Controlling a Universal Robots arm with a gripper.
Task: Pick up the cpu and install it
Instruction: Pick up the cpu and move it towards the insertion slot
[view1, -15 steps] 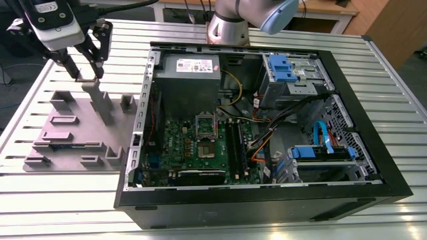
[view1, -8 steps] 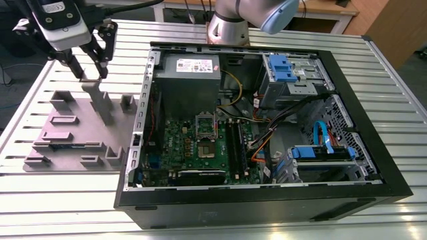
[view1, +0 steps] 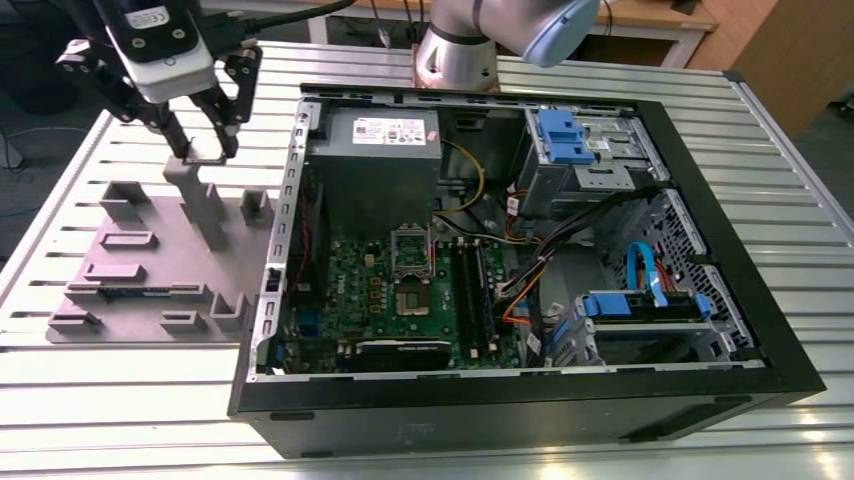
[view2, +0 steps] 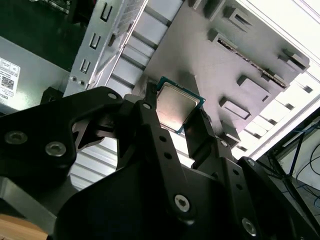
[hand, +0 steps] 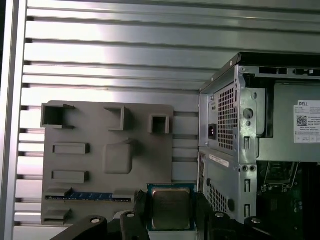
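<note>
While the gripper (view1: 200, 148) hung over the grey fixture plate (view1: 134, 270) at the exterior view's left, its fingers (view2: 150, 117) were clamped on two opposite edges of the cpu (view2: 177, 106). The open computer case (view1: 534, 398) and its dark socket (view1: 411, 298) lay toward the exterior view's right. The cpu was flat and square, with a pale silver-grey lid inside a thin green rim.

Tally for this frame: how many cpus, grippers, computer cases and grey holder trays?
cpu: 1, held in the gripper
gripper: 1
case: 1, side open
tray: 1, beside the case
Total: 4
</note>
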